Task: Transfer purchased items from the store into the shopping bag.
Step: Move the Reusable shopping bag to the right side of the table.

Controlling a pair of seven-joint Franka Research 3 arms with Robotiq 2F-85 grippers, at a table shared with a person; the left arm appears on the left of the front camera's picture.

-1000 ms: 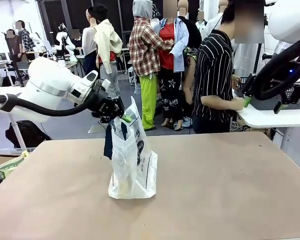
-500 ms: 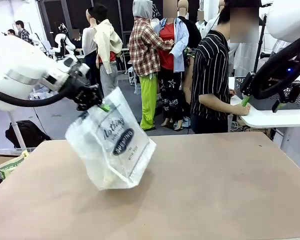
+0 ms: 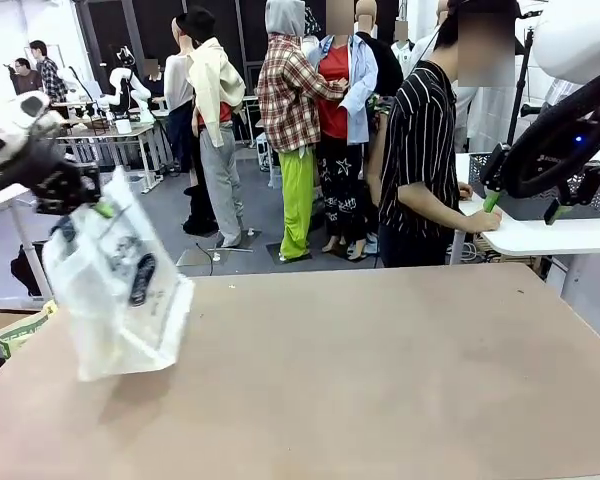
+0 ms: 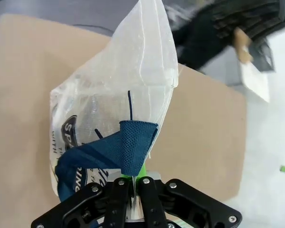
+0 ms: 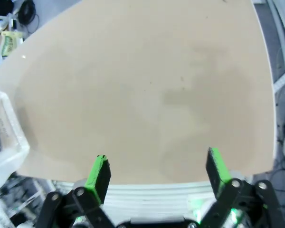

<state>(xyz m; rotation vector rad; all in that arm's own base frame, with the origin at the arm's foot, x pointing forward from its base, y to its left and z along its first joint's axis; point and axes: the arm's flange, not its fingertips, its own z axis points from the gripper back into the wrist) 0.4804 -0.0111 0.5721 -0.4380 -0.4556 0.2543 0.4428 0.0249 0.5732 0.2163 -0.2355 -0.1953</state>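
The left tool (image 3: 98, 208) is clamped on the shopping bag (image 3: 120, 290), which hangs tilted over the counter's (image 3: 380, 380) left edge, while the right tool (image 5: 156, 171) gapes wide, holding nothing.

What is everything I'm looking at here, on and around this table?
shopping bag: one, translucent whitish with dark print, hanging tilted at the table's left end.
blue strap: one, dark blue mesh, at the bag's top.
table: one, tan, in front.
side table: one, white, far right.
basket: one, dark grey, on the side table.
person: one, striped black shirt, beside the side table.
left gripper: black, shut on the bag's top.
right gripper: black, green pads, open above the table.
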